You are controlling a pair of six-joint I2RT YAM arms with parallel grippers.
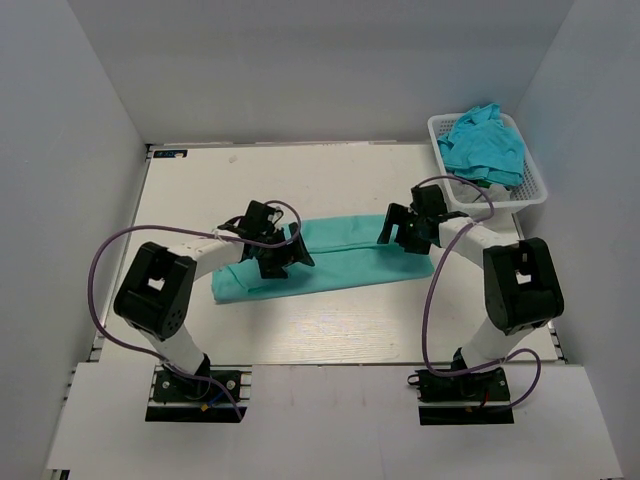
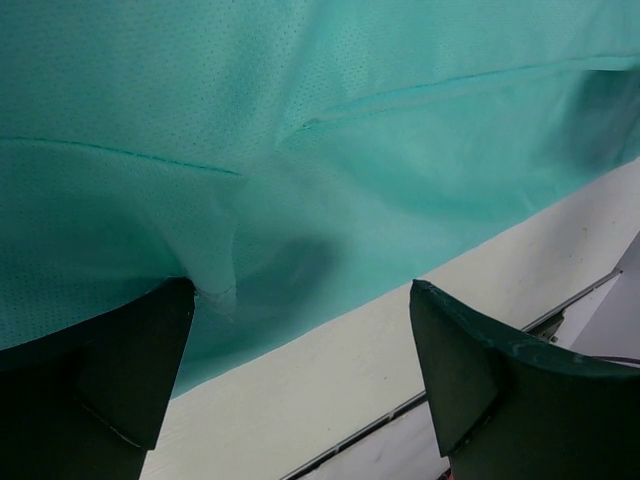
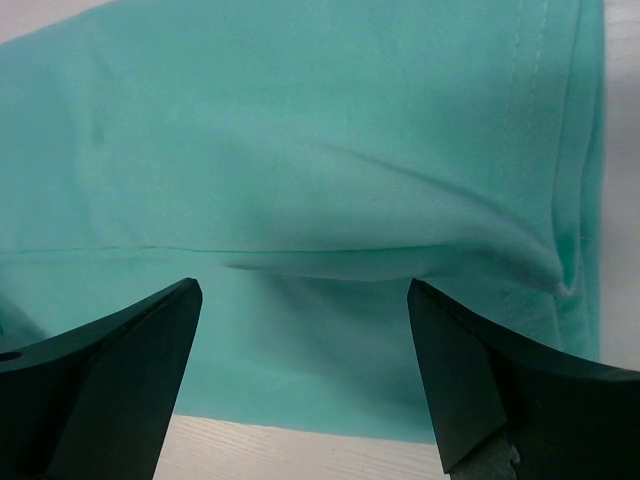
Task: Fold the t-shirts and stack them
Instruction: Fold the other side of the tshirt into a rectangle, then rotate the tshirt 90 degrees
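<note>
A teal t-shirt (image 1: 340, 258) lies folded into a long band across the middle of the table. My left gripper (image 1: 283, 255) is open over the band's left part; in the left wrist view (image 2: 300, 290) its jaws stand wide apart at the shirt's (image 2: 300, 120) edge, one fingertip (image 2: 150, 340) touching a small fabric pucker. My right gripper (image 1: 405, 232) is open over the band's right end; in the right wrist view (image 3: 300, 290) its jaws hang above the shirt (image 3: 300, 150), holding nothing. More teal t-shirts (image 1: 485, 145) lie crumpled in the basket.
A white mesh basket (image 1: 535, 185) stands at the back right corner of the table. White walls enclose the table on three sides. Purple cables loop from both arms.
</note>
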